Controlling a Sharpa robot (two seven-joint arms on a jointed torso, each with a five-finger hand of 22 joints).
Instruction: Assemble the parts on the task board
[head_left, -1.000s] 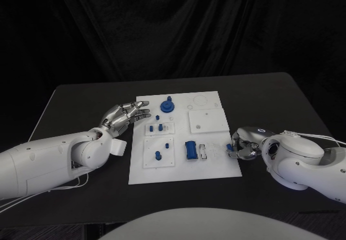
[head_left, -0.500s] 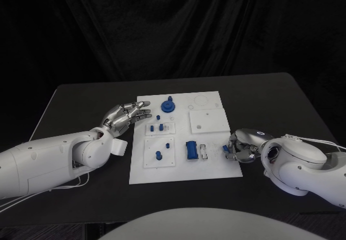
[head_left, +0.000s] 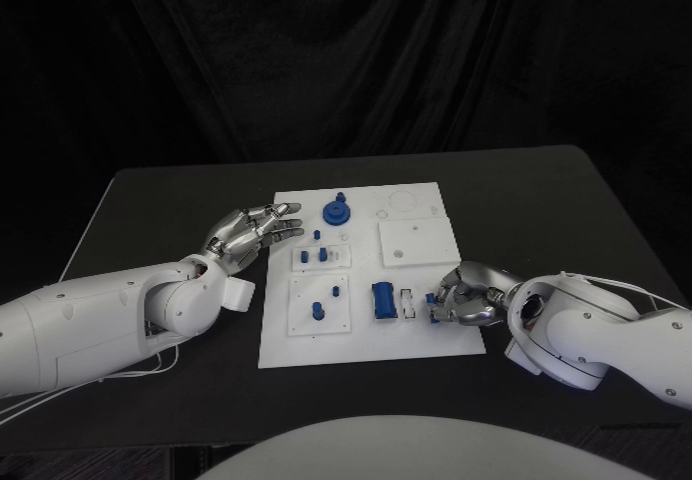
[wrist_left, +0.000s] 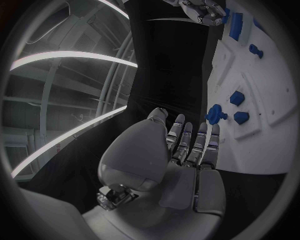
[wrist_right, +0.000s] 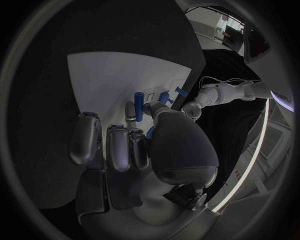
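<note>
The white task board lies mid-table. A blue gear part stands at its far end, small blue pegs sit in the middle plates, and a larger blue block stands near the front. My left hand hovers with spread fingers over the board's left edge, holding nothing; the left wrist view shows it beside the board. My right hand is over the board's right edge, just right of the blue block. Its thumb and fingers pinch a small blue part.
A plain white square plate sits on the board's right half, behind my right hand. A small white piece stands between the blue block and my right hand. Black table surface surrounds the board.
My right hand has moved left, from off the board's right edge onto it, closer to the blue block, still holding the small blue part. The left hand has stayed in place.
</note>
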